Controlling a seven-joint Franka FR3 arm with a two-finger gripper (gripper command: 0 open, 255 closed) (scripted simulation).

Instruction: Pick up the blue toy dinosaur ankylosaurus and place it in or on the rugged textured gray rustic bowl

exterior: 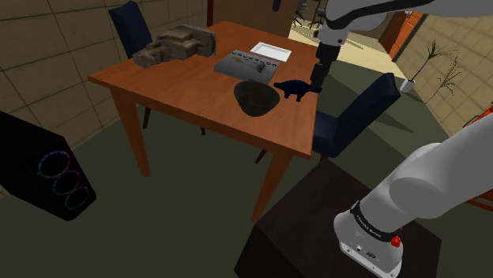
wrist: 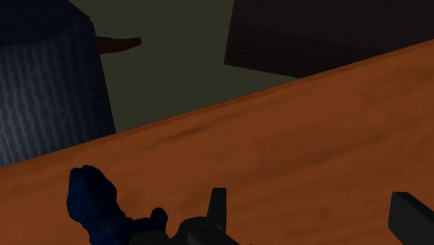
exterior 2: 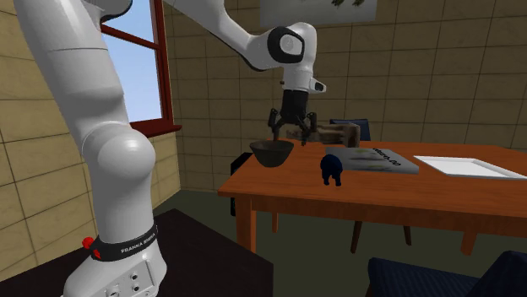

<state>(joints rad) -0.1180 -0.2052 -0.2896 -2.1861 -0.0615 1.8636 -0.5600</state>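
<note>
Two black fingers of my gripper stand apart and clasp nothing. I see the gripper low over the wooden table, near the blue toy dinosaur. It stands close to the table's edge, just beside the dark gray bowl, not between the fingers.

A home dining room
Wooden surface with blue padded chairs, a red-framed window, a potted plant, a black computer tower
</note>
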